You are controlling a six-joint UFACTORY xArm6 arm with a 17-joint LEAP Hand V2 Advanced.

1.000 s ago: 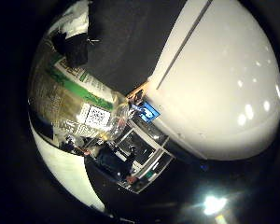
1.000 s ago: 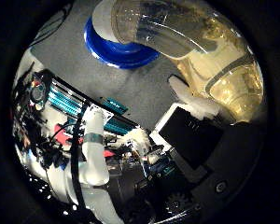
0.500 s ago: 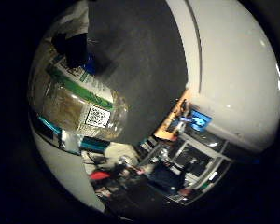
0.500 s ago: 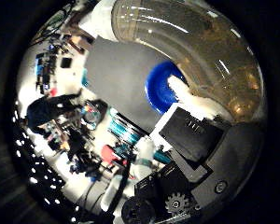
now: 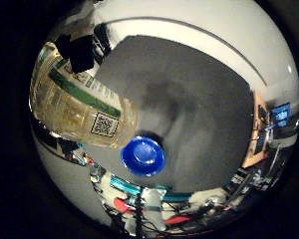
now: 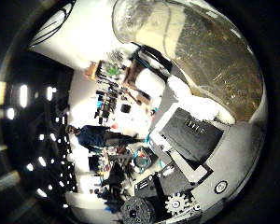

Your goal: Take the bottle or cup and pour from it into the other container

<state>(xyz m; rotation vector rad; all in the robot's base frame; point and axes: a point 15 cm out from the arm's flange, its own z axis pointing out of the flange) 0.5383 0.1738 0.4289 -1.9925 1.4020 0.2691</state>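
Hand is closed around the bottle: white and black finger parts press against the bottle's side in the thumb-side view, and a black finger part sits over its upper body in the little-finger-side view.

Bottle: clear plastic, yellowish liquid inside, label with a green band and a square code patch. It fills a big chunk of both palm views, so it's right up against the palm. It's off the surface, held in the air above the grey mat.

Blue cup: sits on the grey mat, seen from above as a round blue shape. In the little-finger-side view the bottle's end overlaps the cup's edge, so the bottle is over or just beside the cup. Can't tell from here whether that end is the neck or the base, or whether any liquid is leaving it.

A white panel runs along one side of the mat.

Background: cluttered workbench area with teal and red parts past the mat's edge. Thumb-side view looks out into the room, with shelves and equipment, and ceiling lights off to one side.
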